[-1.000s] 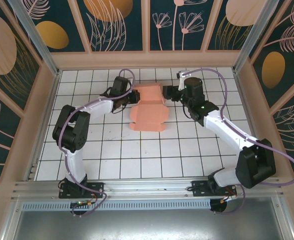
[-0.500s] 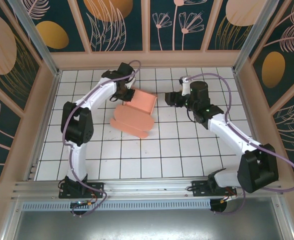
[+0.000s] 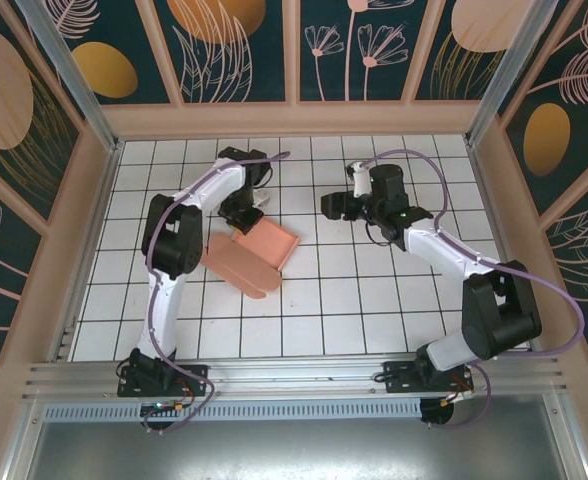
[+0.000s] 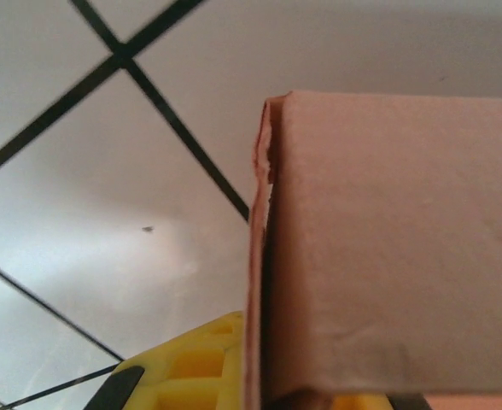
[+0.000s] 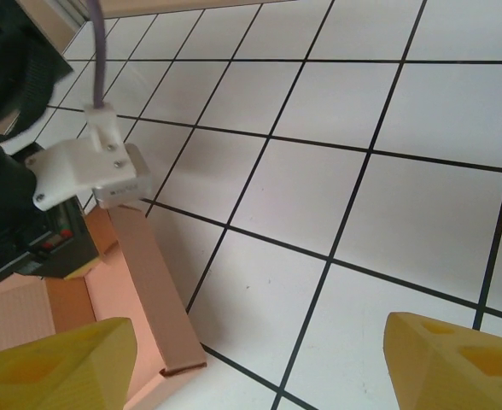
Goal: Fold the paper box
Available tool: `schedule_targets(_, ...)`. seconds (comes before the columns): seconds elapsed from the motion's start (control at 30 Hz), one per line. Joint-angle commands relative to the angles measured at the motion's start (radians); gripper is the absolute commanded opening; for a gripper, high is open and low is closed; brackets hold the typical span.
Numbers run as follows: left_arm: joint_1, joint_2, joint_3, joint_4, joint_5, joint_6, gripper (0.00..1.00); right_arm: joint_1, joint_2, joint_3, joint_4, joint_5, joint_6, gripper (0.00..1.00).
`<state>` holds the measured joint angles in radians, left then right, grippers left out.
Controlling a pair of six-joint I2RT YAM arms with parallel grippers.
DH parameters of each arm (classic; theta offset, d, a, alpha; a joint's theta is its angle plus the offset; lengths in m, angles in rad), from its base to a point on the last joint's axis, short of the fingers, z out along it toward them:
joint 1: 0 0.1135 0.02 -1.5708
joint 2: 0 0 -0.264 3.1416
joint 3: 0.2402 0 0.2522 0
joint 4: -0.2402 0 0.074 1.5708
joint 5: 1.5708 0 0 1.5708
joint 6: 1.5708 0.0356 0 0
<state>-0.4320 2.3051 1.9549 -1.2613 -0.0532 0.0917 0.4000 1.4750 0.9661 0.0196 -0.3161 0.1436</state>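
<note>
While the left gripper pinches the far wall of the paper box, which lies slantwise on the table left of centre, the right gripper hangs spread wide and empty, well off to the box's right.

- The paper box lies left of centre in the top view, on the tiled table.
- The left gripper meets its upper edge.
- The right gripper sits to its upper right, apart.
</note>
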Motion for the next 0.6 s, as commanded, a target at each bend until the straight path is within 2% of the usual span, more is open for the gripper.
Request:
schedule_targets(0.0, -0.006, 0.044, 0.014, -0.06, 0.003, 0.048, 0.0, -0.003, -0.024, 0.002, 0.035, 0.01, -0.008, 0.76)
schedule_targets(0.03, -0.006, 0.049, 0.001, -0.059, -0.006, 0.053, 0.0, -0.004, -0.029, -0.01, 0.05, 0.014, -0.006, 0.76)
schedule_targets(0.1, -0.007, 0.052, 0.0, -0.061, -0.011, 0.052, 0.07, -0.005, -0.029, -0.019, 0.065, 0.014, 0.001, 0.76)
schedule_targets(0.27, -0.006, 0.024, 0.058, -0.049, 0.052, 0.067, 0.22, -0.002, -0.022, -0.02, 0.089, -0.002, 0.018, 0.76)
schedule_targets(0.37, -0.007, 0.012, 0.074, -0.048, 0.075, 0.072, 0.36, -0.001, -0.02, -0.02, 0.093, -0.006, 0.019, 0.76)
schedule_targets(0.57, -0.007, -0.06, 0.054, 0.012, 0.16, 0.088, 0.48, 0.015, -0.016, -0.024, 0.09, 0.005, -0.002, 0.76)
